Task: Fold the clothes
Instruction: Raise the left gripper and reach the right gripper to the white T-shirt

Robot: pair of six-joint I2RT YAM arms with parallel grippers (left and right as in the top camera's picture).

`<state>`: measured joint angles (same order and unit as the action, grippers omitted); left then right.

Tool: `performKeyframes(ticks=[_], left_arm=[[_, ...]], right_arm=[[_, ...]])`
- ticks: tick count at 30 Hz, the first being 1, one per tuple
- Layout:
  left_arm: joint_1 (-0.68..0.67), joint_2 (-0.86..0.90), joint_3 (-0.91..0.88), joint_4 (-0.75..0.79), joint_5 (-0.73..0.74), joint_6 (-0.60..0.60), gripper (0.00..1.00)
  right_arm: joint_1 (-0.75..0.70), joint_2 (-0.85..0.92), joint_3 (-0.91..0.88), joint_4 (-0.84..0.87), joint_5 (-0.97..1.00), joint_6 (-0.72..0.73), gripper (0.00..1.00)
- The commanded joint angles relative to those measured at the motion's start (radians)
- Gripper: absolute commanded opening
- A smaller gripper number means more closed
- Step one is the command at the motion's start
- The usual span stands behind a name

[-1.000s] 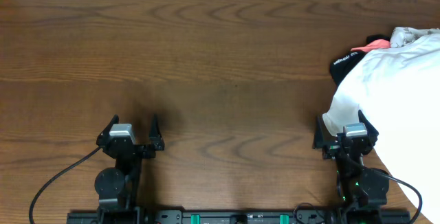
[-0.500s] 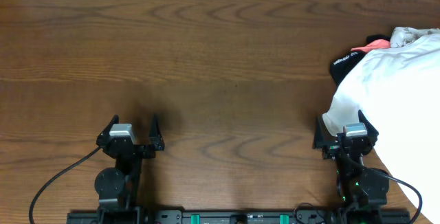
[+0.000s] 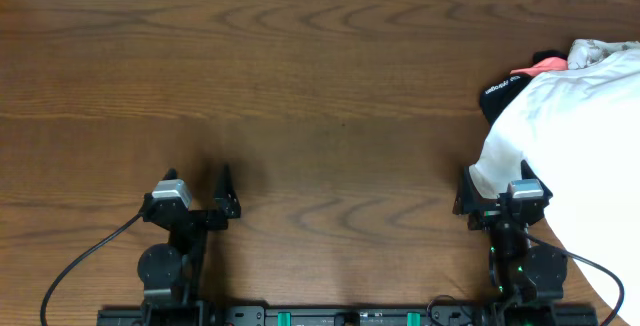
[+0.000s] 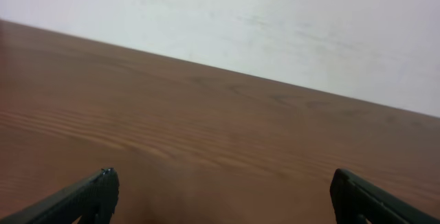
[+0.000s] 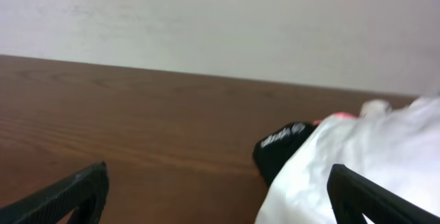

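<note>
The white T-shirt lies in a crumpled heap at the table's right edge and runs off the frame. Its green print and neck label are hidden. In the right wrist view the T-shirt fills the lower right. My right gripper is open and empty at the front right, its right finger over the shirt's near edge; the right wrist view shows the same. My left gripper is open and empty at the front left, far from the shirt, with only bare wood between the fingers in its wrist view.
A black garment with white lettering sticks out from under the shirt's left side and also shows in the right wrist view. A coral-pink item lies behind it. The wooden table ends at a white wall.
My left gripper has turned slightly at the front left. The right gripper has shifted a touch. The shirt has not moved.
</note>
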<state>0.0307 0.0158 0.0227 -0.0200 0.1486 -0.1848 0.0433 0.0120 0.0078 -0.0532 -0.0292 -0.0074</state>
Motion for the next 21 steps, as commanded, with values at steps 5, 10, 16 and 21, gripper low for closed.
performKeyframes(ticks=[5, 10, 16, 21], left_arm=[[-0.003, 0.134, 0.143, -0.071, 0.145, -0.084, 0.98], [-0.004, 0.363, 0.34, -0.159, 0.186, -0.083, 0.98], [-0.004, 0.693, 0.632, -0.348, 0.266, -0.074, 0.98], [-0.004, 0.933, 0.888, -0.674, 0.271, -0.058, 0.98]], right_arm=[[-0.01, 0.019, 0.119, -0.129, 0.048, 0.093, 0.99], [-0.01, 0.145, 0.29, -0.302, 0.112, 0.101, 0.99], [-0.01, 0.429, 0.56, -0.515, 0.132, 0.127, 0.99], [-0.01, 0.679, 0.79, -0.733, 0.13, 0.126, 0.99]])
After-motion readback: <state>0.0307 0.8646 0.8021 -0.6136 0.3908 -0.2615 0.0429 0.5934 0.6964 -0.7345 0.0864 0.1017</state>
